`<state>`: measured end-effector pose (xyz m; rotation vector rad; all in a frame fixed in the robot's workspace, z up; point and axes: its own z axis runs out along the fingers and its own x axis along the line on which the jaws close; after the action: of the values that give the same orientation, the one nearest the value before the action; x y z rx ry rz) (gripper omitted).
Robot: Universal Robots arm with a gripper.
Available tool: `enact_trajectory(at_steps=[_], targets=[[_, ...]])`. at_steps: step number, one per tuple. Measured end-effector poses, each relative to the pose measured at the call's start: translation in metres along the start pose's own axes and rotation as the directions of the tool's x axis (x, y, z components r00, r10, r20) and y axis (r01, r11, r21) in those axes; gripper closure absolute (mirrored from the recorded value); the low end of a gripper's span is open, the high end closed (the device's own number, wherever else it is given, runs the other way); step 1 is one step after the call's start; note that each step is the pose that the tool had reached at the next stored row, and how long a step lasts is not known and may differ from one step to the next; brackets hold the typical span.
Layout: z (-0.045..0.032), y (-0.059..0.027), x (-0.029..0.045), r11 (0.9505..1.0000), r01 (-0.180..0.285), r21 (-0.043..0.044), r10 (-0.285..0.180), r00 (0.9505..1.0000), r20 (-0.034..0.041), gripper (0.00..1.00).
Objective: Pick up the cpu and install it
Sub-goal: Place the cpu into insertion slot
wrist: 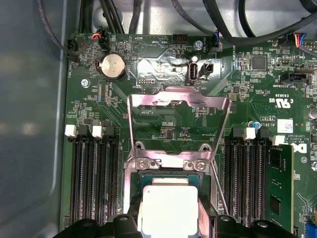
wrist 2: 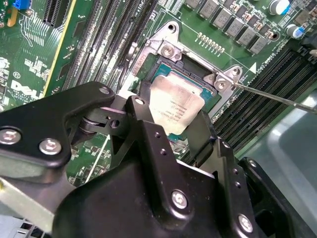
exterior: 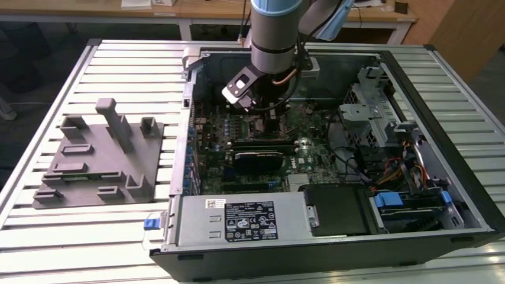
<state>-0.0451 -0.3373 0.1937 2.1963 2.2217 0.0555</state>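
The cpu (wrist 2: 176,99), a flat square chip with a pale silver top, sits low over the motherboard's socket (wrist 2: 167,49) inside the open computer case (exterior: 442,83). My gripper (wrist 2: 171,115) has a black finger against each of two opposite edges and is shut on it. In the first wrist view the cpu (wrist: 168,203) shows between the same fingers (wrist: 128,222), just below the raised metal load plate (wrist: 178,99). A thin socket lever (wrist 2: 277,96) stands out to one side. From the exterior view, my gripper (exterior: 266,112) reaches down into the case's far middle.
A grey plastic fixture (exterior: 99,160) with upright posts lies on the slatted table at the exterior view's left. Memory slots (wrist: 91,173) flank the socket, one holding a green module (wrist: 280,183). A black block (exterior: 256,158), power supply (exterior: 236,219) and drive cage (exterior: 379,118) crowd the case.
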Motion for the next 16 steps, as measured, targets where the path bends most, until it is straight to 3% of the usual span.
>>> enact_trajectory(at_steps=[3, 4, 9, 16], targets=[[0.0002, 0.0000, 0.0001, 1.0000, 0.000, -0.0002, 0.000, 1.0000, -0.0005, 0.45], [0.0002, 0.0000, 0.0001, 1.0000, 0.000, -0.0002, 0.000, 1.0000, -0.0004, 0.39], [-0.0007, 0.0000, 0.0000, 1.0000, 0.000, -0.0001, 0.000, 1.0000, -0.0024, 0.39], [-0.0098, 0.0004, 0.0001, 1.0000, 0.000, -0.0001, 0.000, 1.0000, -0.0052, 0.40]])
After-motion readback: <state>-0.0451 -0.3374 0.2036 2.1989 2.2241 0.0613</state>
